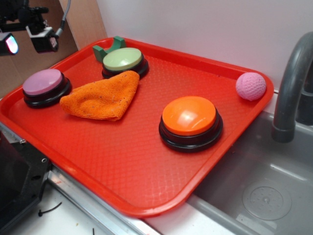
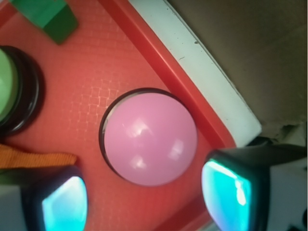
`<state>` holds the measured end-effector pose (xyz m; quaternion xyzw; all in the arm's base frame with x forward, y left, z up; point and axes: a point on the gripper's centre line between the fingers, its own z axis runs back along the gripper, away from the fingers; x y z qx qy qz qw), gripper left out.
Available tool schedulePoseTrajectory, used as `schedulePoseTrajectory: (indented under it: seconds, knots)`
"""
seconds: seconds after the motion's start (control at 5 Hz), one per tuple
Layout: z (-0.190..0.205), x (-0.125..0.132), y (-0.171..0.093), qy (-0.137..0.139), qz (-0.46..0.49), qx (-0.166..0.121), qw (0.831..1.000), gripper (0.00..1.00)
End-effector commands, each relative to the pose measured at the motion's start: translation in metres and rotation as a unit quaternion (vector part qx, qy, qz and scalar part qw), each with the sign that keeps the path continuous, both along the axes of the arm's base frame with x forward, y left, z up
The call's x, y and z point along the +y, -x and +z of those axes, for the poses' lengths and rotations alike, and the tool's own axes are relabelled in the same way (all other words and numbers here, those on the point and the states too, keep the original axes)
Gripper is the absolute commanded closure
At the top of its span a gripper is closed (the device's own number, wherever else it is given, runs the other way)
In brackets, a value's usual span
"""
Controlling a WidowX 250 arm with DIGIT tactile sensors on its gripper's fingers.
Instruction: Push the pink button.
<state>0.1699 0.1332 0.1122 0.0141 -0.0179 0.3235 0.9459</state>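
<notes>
The pink button, a pale mauve dome on a black base, sits at the far left of the red tray. In the wrist view the pink button lies just ahead of my gripper, between and beyond the two glowing fingertips. In the exterior view my gripper hangs above and behind the button, clear of it. Its jaws stand wide apart.
An orange cloth lies right of the pink button, its edge near my left finger. A green-topped button and a green block are at the back. A large orange button, a pink dimpled ball, a sink and faucet are to the right.
</notes>
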Motion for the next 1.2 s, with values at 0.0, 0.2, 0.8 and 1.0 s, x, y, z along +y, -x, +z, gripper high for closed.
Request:
schedulePoseTrajectory:
  seconds: [0.0,0.2,0.8,1.0]
  knots:
    - [0.043,0.012,0.018,-0.025,0.011,-0.047,0.999,0.00]
    - [0.046,0.013,0.020,-0.026,0.013,-0.045,0.999,0.00]
    - [0.074,0.010,0.034,-0.032,0.018,-0.066,0.997,0.00]
    - [0.087,0.007,0.038,-0.040,0.004,-0.067,0.997,0.00]
